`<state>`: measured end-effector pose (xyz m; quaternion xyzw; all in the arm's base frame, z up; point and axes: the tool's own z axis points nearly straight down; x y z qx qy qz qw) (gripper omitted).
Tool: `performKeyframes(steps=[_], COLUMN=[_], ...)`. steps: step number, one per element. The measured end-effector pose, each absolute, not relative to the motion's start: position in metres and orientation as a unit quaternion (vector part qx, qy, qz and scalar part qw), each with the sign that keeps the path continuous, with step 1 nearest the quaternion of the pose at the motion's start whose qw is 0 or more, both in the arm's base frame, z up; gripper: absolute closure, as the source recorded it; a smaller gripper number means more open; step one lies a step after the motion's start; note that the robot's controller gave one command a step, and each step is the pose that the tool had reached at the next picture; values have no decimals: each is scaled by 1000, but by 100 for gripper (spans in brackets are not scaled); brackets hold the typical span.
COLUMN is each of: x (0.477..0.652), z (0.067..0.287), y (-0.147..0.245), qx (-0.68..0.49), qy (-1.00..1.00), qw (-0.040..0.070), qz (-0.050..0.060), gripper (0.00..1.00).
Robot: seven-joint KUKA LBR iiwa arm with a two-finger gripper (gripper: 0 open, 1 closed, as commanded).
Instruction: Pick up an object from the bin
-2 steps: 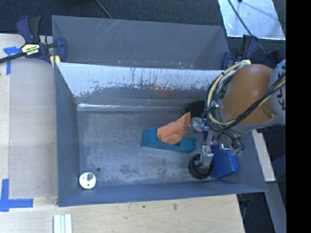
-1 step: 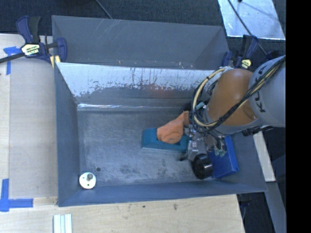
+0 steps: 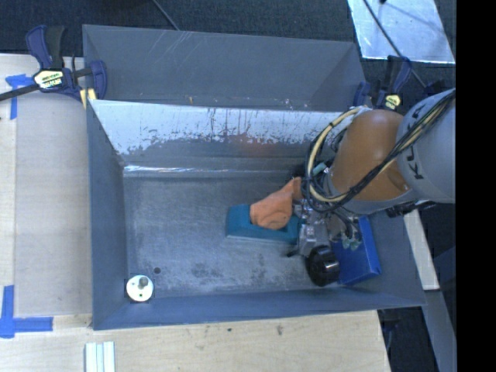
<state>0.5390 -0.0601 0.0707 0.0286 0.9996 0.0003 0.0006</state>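
free: bin floor (image 3: 186, 215) left, centre | blocked: right — blue block (image 3: 245, 223), orange lump (image 3: 273, 206) | near-left corner — white disc (image 3: 139, 287)

the silver-grey arm link (image 3: 439, 152) is marked with dark lettering; the wrist is capped by a rounded orange-brown cover (image 3: 370, 158), looped round by yellow and black cables (image 3: 315, 155).

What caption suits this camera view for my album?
Robot hand low in a grey bin, beside a teal block and orange lump.

Light-blue block (image 3: 248, 223): 3 o'clock end hidden under gripper (image 3: 308, 240). Dark-blue box (image 3: 366, 260), 4 o'clock: partly under arm (image 3: 372, 157). White disc (image 3: 139, 287), 7 o'clock: unidentifiable.
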Motion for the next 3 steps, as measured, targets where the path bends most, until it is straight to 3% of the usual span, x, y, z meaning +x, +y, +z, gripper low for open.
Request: performKeyframes(steps=[1, 2, 3], x=[521, 513, 494], z=[88, 100, 112], y=[-60, -46, -20], qx=[27, 29, 31], qy=[1000, 1000, 1000], qw=[-4, -5, -3], qz=[0, 0, 0], gripper=[100, 100, 100])
